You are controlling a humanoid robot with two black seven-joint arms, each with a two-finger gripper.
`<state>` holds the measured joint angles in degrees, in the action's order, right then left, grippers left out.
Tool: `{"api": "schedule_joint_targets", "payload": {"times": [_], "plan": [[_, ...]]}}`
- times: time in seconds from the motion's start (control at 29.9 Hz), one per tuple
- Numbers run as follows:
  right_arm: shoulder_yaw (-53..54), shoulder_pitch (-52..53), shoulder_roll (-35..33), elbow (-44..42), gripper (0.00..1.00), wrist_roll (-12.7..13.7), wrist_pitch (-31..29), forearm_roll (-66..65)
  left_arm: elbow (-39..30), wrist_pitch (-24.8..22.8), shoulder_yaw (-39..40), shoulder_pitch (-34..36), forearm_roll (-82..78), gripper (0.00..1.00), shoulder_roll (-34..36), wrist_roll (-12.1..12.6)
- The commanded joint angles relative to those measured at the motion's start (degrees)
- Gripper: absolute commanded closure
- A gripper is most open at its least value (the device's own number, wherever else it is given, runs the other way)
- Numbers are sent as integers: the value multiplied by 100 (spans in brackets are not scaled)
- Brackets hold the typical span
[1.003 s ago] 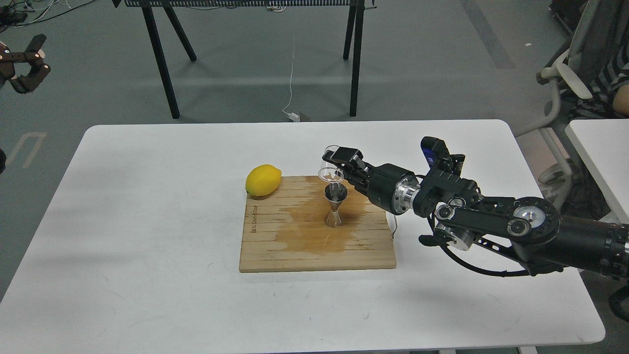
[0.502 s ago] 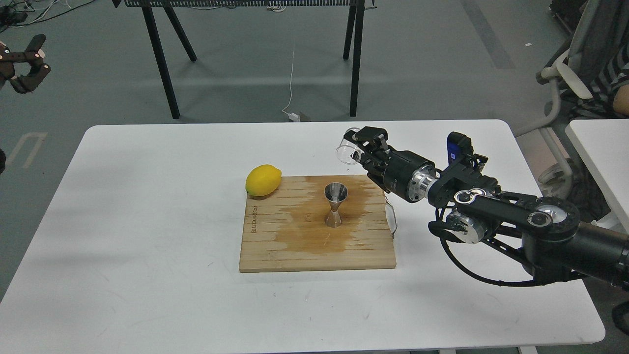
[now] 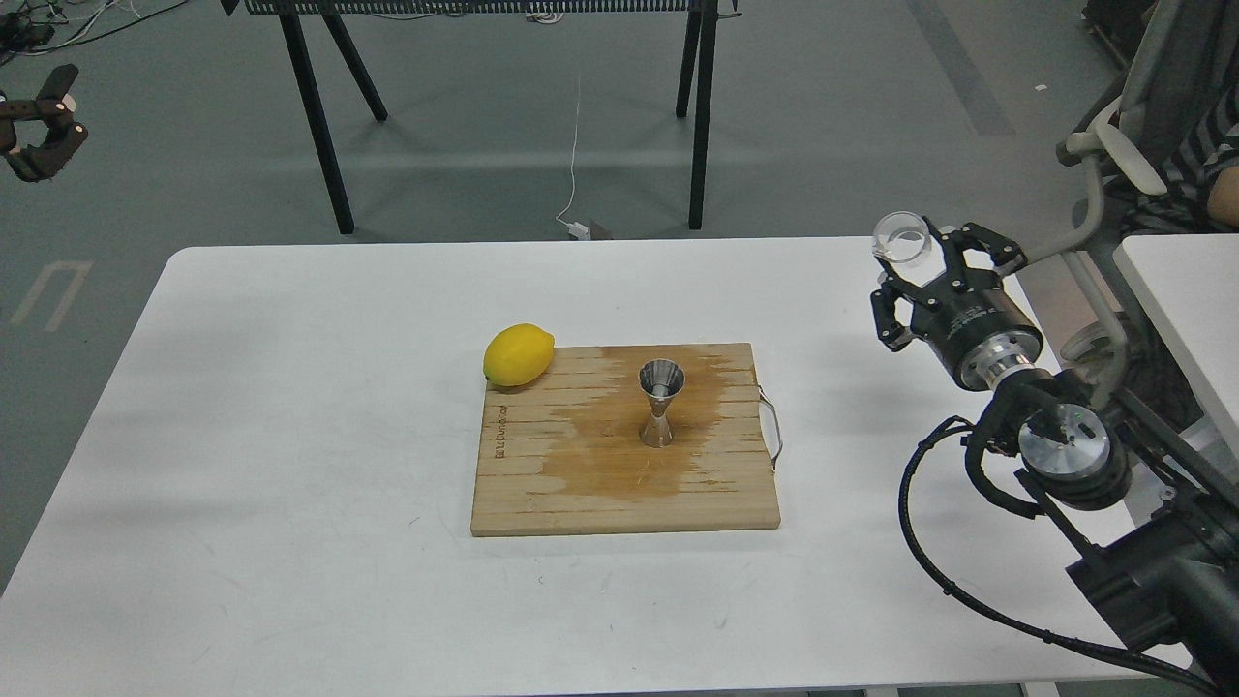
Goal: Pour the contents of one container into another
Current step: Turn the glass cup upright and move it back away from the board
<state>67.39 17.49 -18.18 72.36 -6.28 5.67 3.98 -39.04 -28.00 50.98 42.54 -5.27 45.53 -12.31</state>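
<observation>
Your right arm reaches up from the lower right, its gripper (image 3: 920, 266) clamped on a glass cup (image 3: 902, 237). Your left gripper (image 3: 39, 131) hangs raised at far left, jaws apart.

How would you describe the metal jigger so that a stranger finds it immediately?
On the white table lies a wooden board with a dark wet stain. The jigger stands upright near the stain's middle, right of the yellow lemon. It alone is shiny steel, shaped like an hourglass.
</observation>
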Motion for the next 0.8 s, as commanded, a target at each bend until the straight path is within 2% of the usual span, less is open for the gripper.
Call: {"api": "schedule_joint_targets", "payload": {"times": [0.0, 0.2, 0.57, 0.77], "plan": [[792, -438, 253, -55, 86, -5, -4, 392, 2, 0, 0, 0, 0, 0, 8, 0], [1241, -685, 631, -239, 86, -40, 145, 709, -7, 0, 0, 9, 0, 0, 9, 0], [1839, -589, 1448, -1575, 85, -58, 84, 788, -51, 0, 0, 18, 0, 0, -9, 9], [1813, -554, 1633, -1926, 85, -31, -442, 910, -68, 0, 0, 26, 0, 0, -9, 9]]}}
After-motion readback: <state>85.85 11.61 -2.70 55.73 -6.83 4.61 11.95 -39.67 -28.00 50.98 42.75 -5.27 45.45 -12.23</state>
